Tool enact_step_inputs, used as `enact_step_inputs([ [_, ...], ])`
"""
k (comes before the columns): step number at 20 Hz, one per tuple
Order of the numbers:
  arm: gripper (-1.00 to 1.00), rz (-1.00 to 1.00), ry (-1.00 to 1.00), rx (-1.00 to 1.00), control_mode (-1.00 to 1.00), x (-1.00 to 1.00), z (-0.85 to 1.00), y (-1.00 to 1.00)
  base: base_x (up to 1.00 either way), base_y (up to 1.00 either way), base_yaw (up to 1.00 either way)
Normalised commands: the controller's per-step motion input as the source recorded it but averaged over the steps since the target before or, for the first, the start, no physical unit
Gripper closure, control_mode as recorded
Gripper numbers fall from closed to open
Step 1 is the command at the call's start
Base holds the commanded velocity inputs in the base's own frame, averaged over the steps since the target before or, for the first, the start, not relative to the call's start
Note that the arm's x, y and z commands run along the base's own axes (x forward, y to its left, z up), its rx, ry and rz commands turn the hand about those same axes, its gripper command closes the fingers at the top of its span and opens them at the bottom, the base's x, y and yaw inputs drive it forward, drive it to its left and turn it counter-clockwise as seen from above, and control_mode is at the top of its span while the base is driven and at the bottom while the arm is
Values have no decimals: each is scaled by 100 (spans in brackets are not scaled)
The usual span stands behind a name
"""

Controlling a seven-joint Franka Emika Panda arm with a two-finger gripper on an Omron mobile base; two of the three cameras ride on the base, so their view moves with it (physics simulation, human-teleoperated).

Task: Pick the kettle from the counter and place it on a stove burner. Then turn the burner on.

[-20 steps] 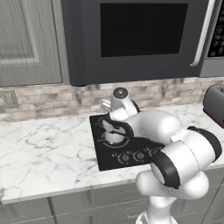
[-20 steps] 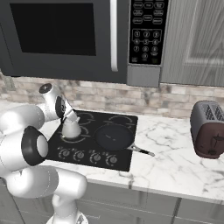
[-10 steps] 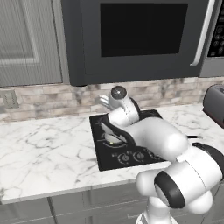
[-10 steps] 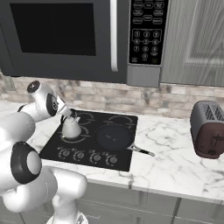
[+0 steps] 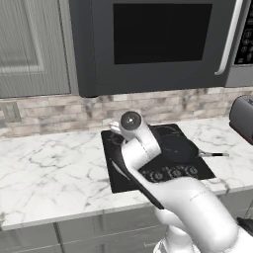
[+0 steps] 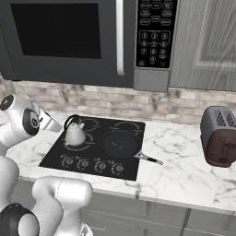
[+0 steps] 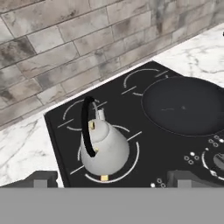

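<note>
Black glass carries the kettle (image 7: 104, 148) now: it stands upright on the front-left burner (image 7: 133, 164) of the cooktop (image 6: 55, 156), its base inside the ring of pale lines, with the counter (image 6: 184, 175) well clear on both sides. The placing half of the task looks done; lighting the burner is what remains. The gripper (image 7: 111, 179) hangs apart from the kettle, just to the left of it and holding nothing, its two dark tips set wide at the bottom of the hand view, the kettle seen between them. The main risk from here is choosing the wrong knob. A row of knobs (image 6: 94, 164) runs along the front edge of the cooktop, all alike, and nothing legible tells which one feeds the kettle's burner, so a near neighbour could heat the dark pan (image 6: 120, 144) on the ring beside it instead. A second risk is the reach itself: in the left base view the arm (image 5: 141, 148) lies low over the cooktop, and a swing toward the knobs could brush the kettle's thin black handle (image 7: 87, 127) and slide or tip it off the ring. The pan's handle (image 6: 150, 159) juts toward the front right, near the knob row, and could be clipped as well.
</note>
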Motion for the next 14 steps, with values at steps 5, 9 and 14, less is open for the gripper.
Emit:
enact_step_inputs([
  [5, -100, 6, 0, -7, -100, -100, 44, 0, 0, 0, 0],
  [9, -100, 11, 9, -5, -100, -96, 34, -2, 0, 0, 0],
  [14, -100, 13, 20, -6, -100, -54, 7, -2, 0, 0, 0],
])
